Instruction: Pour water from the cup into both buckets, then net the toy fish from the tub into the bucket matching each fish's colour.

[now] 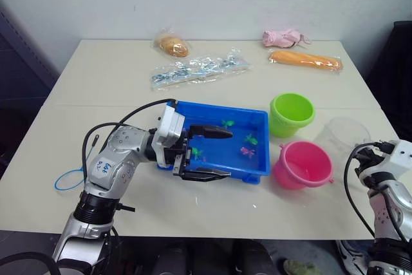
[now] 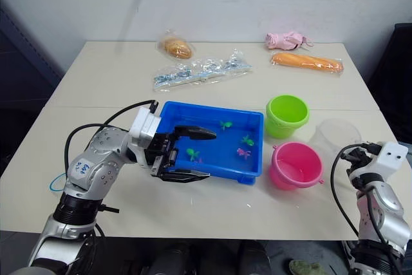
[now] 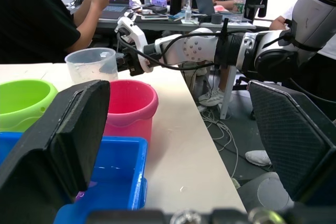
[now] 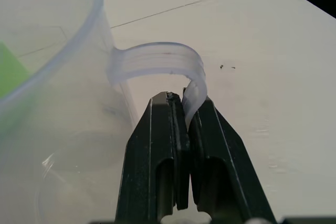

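clear cup [image 4: 47, 77] handle clenched in my right hand [image 4: 184, 100]; my left hand [image 1: 206, 152] gapes over the tub [image 1: 257, 120] near edge.

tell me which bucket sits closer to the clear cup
The pink bucket: it stands right beside the cup, while the green bucket sits farther back.

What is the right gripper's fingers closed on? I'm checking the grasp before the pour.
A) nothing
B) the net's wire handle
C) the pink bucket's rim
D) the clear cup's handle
D: in the right wrist view the right gripper has its fingers pinched on the curved handle of the clear cup.
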### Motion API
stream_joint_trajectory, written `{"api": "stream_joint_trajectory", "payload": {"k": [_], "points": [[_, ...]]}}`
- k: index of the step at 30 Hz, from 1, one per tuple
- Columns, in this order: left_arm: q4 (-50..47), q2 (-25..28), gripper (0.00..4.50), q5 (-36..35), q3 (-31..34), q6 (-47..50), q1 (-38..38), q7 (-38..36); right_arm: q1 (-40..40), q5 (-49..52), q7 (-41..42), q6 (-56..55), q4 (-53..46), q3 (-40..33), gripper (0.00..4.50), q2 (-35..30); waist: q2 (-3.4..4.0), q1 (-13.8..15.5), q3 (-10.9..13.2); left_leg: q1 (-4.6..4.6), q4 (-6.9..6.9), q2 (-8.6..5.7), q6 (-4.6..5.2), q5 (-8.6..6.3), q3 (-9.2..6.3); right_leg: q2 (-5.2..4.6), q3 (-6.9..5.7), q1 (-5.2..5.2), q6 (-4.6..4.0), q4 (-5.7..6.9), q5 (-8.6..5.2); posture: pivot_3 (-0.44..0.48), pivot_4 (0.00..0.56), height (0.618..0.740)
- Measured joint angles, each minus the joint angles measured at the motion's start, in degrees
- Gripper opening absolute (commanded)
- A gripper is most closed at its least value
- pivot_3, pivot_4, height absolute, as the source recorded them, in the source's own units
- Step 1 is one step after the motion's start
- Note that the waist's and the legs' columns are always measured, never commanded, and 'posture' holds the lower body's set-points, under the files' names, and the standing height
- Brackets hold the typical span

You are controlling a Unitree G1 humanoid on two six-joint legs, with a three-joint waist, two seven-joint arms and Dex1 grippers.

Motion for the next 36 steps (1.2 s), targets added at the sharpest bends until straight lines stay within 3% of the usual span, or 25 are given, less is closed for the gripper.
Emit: {"api": "stream_joint_trajectory", "payload": {"k": [6,7,10,15,25,29,32,36], "points": [[0.01,-0.01,4.50,0.23,0.00,-0.13,0.00,0.61,-1.40,-1.35,1.05,-5.89,6.87,-0.03,0.02,-0.07,0.00,-0.04,0.00,-0.01,0.00,0.00,0.00,0.00,0.01,0.00,0.00,0.00,0.00,0.00,0.00,0.000,0.150,0.740],[0.01,-0.01,4.50,0.23,0.00,-0.14,0.00,0.66,-1.40,-1.53,1.55,-7.17,7.68,-0.02,0.81,-0.09,0.00,-0.07,0.00,0.01,0.01,0.00,0.00,0.00,0.01,0.00,0.01,0.00,0.00,0.01,0.00,0.000,0.150,0.740],[0.01,-0.01,4.50,0.24,0.00,-0.14,0.00,0.79,-1.21,-2.09,2.04,-9.05,8.51,-0.02,1.96,-0.24,0.00,-0.05,0.00,0.00,0.01,0.01,0.00,0.00,0.01,0.00,0.01,0.00,0.00,0.02,0.00,0.000,0.150,0.740],[0.09,0.08,4.50,0.25,-0.01,-0.16,-0.03,0.82,2.19,-2.15,2.63,-9.71,7.08,-0.10,4.44,-0.28,0.00,0.11,0.00,-0.02,0.01,0.02,0.00,0.00,-0.02,0.00,-0.01,0.00,0.00,0.00,0.00,0.000,0.150,0.740],[0.65,2.85,4.50,0.26,1.80,-0.39,0.69,0.82,21.07,2.99,4.04,-2.33,-10.41,-5.26,4.44,-0.82,0.06,0.09,0.00,0.02,-0.02,0.07,-0.02,-0.06,-0.03,0.00,0.01,0.01,-0.02,-0.01,-0.01,0.000,0.150,0.740],[0.76,6.53,4.50,0.28,4.96,-0.45,4.68,1.30,29.94,6.79,10.09,-1.56,-22.10,-6.50,4.44,-1.31,0.16,-0.24,0.01,0.10,-0.09,0.21,-0.07,-0.14,0.03,0.11,0.07,0.01,-0.06,-0.04,-0.03,0.000,0.150,0.740],[0.89,8.60,4.50,-0.11,9.83,-0.73,8.41,2.79,32.83,9.44,17.62,-4.18,-30.79,-7.18,4.44,-3.87,0.18,-0.34,0.06,0.12,-0.01,0.24,-0.01,-0.20,0.10,0.11,0.15,-0.01,-0.06,-0.03,-0.03,0.000,0.150,0.740],[-0.16,12.93,4.50,-1.94,18.49,1.04,14.28,5.62,31.06,14.59,24.30,-3.64,-40.54,-8.36,4.44,-12.62,0.11,-0.03,0.10,0.14,0.02,0.32,-0.06,-0.30,0.02,0.14,0.15,0.00,-0.13,-0.06,-0.06,0.000,0.150,0.740]]}}
